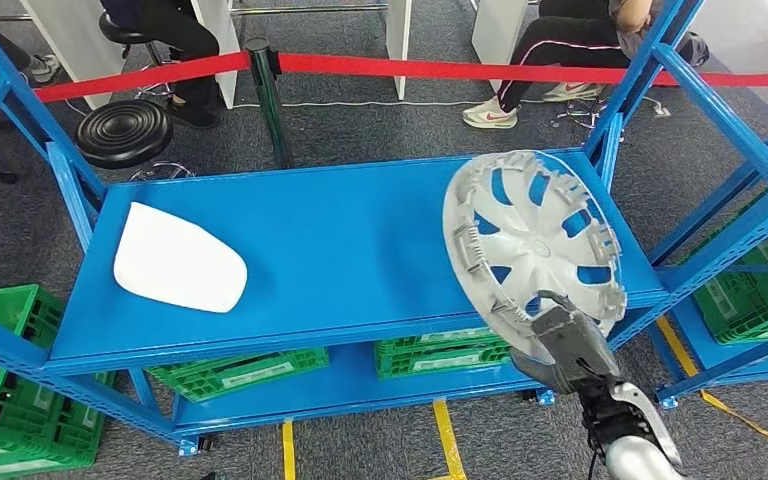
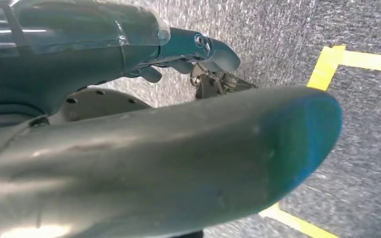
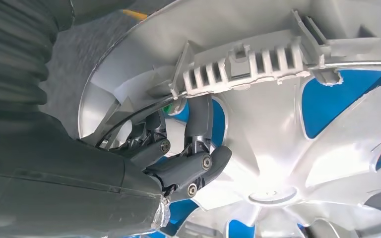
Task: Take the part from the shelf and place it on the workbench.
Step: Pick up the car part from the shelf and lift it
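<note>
While right hand (image 1: 567,338) fingers (image 3: 198,124) clamp the hubcap (image 1: 530,240) rim above shelf (image 1: 340,250), left hand's (image 2: 144,54) grasp unclear.

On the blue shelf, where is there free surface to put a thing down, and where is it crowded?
The blue shelf is bare across its middle, between the white part and the silver wheel cover. The right end is crowded: the right robot hand holds the wheel cover tilted up over it. The left end is taken by the white part.

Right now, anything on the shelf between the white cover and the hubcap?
Nothing: in the head view the blue shelf is bare between the white cover and the silver hubcap, which the right hand grips by its rim, tilted up.
</note>
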### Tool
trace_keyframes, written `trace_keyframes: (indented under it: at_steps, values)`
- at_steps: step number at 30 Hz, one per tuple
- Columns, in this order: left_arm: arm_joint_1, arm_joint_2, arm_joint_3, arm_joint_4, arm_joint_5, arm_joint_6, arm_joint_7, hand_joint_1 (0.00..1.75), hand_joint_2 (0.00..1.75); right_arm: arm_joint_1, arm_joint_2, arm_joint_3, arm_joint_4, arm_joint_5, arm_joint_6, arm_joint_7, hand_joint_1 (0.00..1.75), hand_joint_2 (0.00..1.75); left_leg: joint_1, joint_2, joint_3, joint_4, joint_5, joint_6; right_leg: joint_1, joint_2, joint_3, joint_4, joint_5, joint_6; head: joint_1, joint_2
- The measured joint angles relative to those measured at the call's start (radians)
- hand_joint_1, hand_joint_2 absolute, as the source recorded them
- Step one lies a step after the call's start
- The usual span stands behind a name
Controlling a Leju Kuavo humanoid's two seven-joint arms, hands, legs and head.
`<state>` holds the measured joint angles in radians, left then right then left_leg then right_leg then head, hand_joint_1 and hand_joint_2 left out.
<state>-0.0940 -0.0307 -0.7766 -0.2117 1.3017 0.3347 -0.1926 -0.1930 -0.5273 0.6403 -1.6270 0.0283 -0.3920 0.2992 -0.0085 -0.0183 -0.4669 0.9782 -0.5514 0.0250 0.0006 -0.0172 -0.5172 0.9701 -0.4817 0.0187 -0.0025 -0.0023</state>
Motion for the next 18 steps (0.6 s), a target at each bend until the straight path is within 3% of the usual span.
trace_keyframes:
  at_steps: [2,4,7,9,11,12,14,15,16,18]
  values:
    - [0.002,-0.004,0.004,0.000,-0.006,0.009,-0.031,0.00,1.75,0.060,-0.016,-0.033,-0.063,-0.039,-0.036,-0.027,1.75,1.75,0.000,0.000,-0.001,0.000,-0.001,0.001,0.000,0.000,0.001,0.000,0.000,0.001,0.000,0.000]
    - [0.004,-0.007,0.005,0.000,-0.081,0.019,-0.157,0.00,1.75,0.097,-0.012,-0.077,-0.137,-0.133,-0.002,-0.133,1.75,1.75,0.000,0.006,-0.005,0.000,-0.001,0.001,0.000,0.001,0.000,0.000,0.001,0.001,0.004,0.000]
    - [-0.008,-0.007,0.001,-0.001,-0.201,0.032,-0.423,0.00,1.75,0.087,0.061,-0.127,-0.332,-0.253,0.032,-0.443,1.75,1.75,-0.003,0.019,-0.012,0.000,0.000,0.002,-0.003,0.008,-0.011,0.003,0.005,0.003,0.011,0.000]
    - [-0.025,-0.007,-0.001,-0.007,-0.217,0.027,-0.495,0.00,1.75,0.071,0.120,-0.124,-0.494,-0.221,0.005,-0.600,1.75,1.75,-0.004,0.016,-0.013,0.000,0.003,0.003,-0.005,0.006,-0.016,0.005,0.005,0.005,0.008,0.000]
    - [-0.033,-0.008,-0.001,-0.015,-0.222,0.010,-0.508,0.00,1.75,0.077,0.152,-0.117,-0.618,-0.181,-0.038,-0.658,1.75,1.75,-0.004,0.008,-0.013,0.001,0.005,0.003,-0.004,0.000,-0.017,0.005,0.004,0.005,0.006,0.000]
    - [-0.034,-0.007,-0.001,-0.018,-0.227,0.002,-0.509,0.00,1.75,0.087,0.159,-0.115,-0.660,-0.179,-0.056,-0.674,1.75,1.75,-0.003,0.005,-0.013,0.001,0.006,0.002,-0.003,-0.001,-0.017,0.005,0.004,0.005,-0.006,0.000]
    - [-0.036,-0.006,-0.001,-0.022,-0.246,-0.004,-0.509,0.00,1.75,0.118,0.164,-0.118,-0.722,-0.210,-0.071,-0.707,1.75,1.75,-0.002,0.004,-0.013,0.001,0.004,0.001,-0.003,0.000,-0.015,0.006,0.003,0.003,-0.084,-0.001]
    - [-0.038,-0.005,-0.001,-0.026,-0.263,-0.002,-0.510,0.00,1.31,0.136,0.164,-0.120,-0.747,-0.229,-0.072,-0.724,1.75,1.75,-0.002,0.004,-0.012,0.000,0.004,0.000,-0.003,0.000,-0.015,0.006,0.002,0.002,-0.122,-0.001]
    - [-0.039,-0.004,-0.001,-0.030,-0.282,0.002,-0.510,0.00,0.87,0.156,0.166,-0.124,-0.769,-0.247,-0.072,-0.736,1.75,1.75,-0.003,0.005,-0.012,0.000,0.003,-0.001,-0.003,0.001,-0.015,0.006,0.001,0.001,-0.143,-0.001]
    - [-0.040,-0.002,-0.001,-0.040,-0.324,0.008,-0.511,0.00,0.00,0.196,0.170,-0.133,-0.810,-0.273,-0.062,-0.754,1.75,1.75,-0.003,0.008,-0.013,0.000,0.003,-0.001,-0.004,0.003,-0.016,0.006,0.002,0.001,-0.128,0.000]
